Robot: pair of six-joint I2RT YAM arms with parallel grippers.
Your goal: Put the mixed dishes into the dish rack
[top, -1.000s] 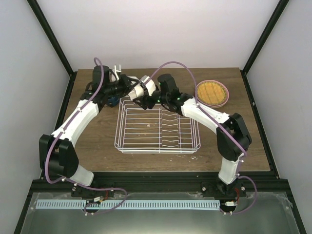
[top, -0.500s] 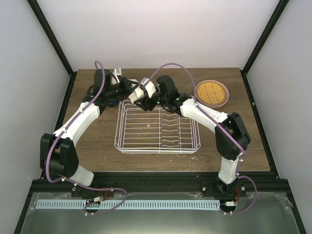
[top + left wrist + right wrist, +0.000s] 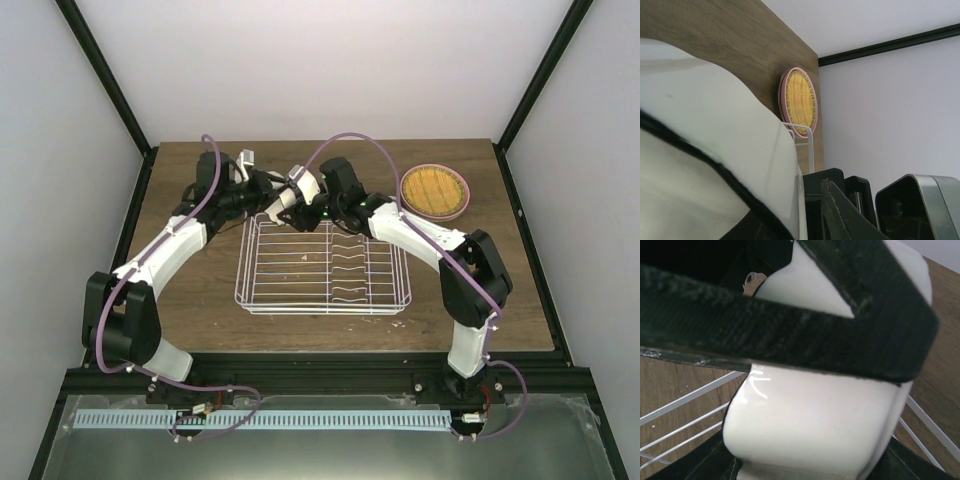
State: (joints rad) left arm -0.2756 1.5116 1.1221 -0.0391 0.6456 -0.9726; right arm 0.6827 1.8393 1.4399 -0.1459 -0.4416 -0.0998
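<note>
Lately the left arm [image 3: 165, 240] and right arm [image 3: 420, 235] have been lowered slightly over the far edge of the rack [image 3: 322, 262], elbows bent, wrists meeting. A white object [image 3: 825, 405] is clenched between the right fingers [image 3: 790, 325]. Whether the left fingers [image 3: 262, 190] beside it have released cannot be told. A handover is judged likely.

Brown wood-grain tabletop [image 3: 200, 300] inside a white-walled booth, seen from above.
Plain white walls [image 3: 300, 70] stand on three sides, with black metal posts [image 3: 107, 75] slanting up the back corners. A black rail [image 3: 320, 375] edges the near side; below it lies a grey metal ledge [image 3: 330, 450] carrying a pale perforated strip [image 3: 300, 420]. The light is soft and even.
</note>
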